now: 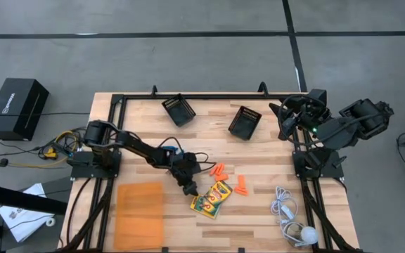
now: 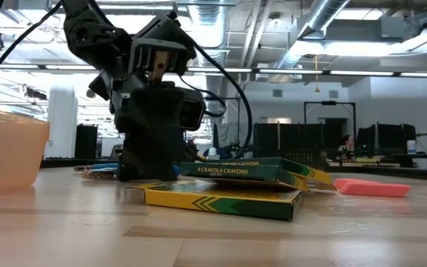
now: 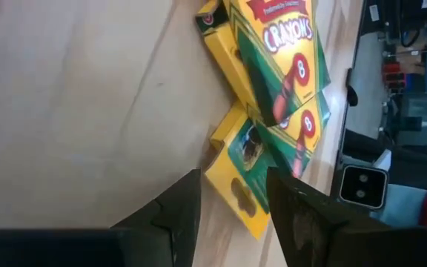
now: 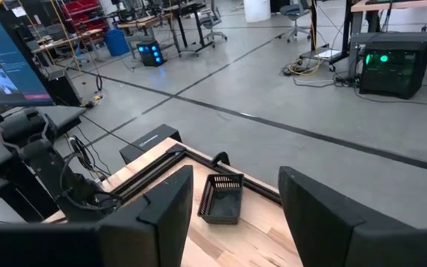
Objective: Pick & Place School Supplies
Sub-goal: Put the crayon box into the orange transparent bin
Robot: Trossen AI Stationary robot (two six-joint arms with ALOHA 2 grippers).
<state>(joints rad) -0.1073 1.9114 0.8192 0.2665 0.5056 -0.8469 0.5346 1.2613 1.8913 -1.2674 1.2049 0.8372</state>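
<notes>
While the orange tray point(image 1: 140, 214) sits off to the left side, the left gripper point(image 1: 190, 190) is down at the tabletop point(image 1: 259, 158) right at the near corner of the stacked Crayola crayon boxes point(image 1: 211, 199). Its fingers point(image 3: 170, 215) are spread with nothing between them, and in the left wrist view the yellow-and-green boxes lie just ahead of the tips, one box askew on top of another. From table height that gripper stands low and just beside the stack. Just beyond the boxes from the claw lie the stubby orange pieces point(image 1: 220, 170), with a second cluster point(image 1: 242, 185) a little farther on. Two black mesh bins point(image 1: 178, 109) stand well behind it at the far edge. A white cord with a round bulb point(image 1: 292, 218) lies well apart toward the other side. Over there the right gripper point(image 1: 285, 116) waits, raised at the table's corner, its fingers point(image 4: 165, 208) apart and empty.
</notes>
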